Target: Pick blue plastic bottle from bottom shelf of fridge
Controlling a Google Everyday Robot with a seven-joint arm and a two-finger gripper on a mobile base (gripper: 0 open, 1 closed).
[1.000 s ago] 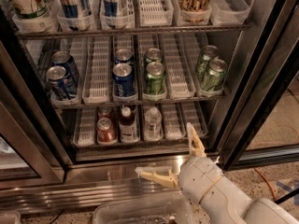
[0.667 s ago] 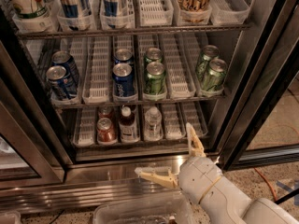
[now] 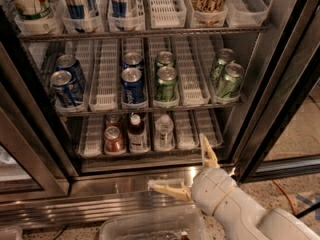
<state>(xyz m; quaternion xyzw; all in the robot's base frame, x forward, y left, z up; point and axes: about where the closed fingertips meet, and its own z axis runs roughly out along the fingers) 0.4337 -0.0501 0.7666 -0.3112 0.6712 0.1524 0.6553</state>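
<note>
Reddish-brown plastic bottle (white-capped, pale-labelled) beside red can; cream tool before shiny steel fridge base.

Bottom shelf: can, bottle, water bottle

You had the reddish-brown plastic bottle upright: white cap, dark liquid, pale label. It stood in a middle lane tray on the bottom shelf of the fridge. The gripper sat low at the shelf front, fingers spread, clear of the bottle.
</note>
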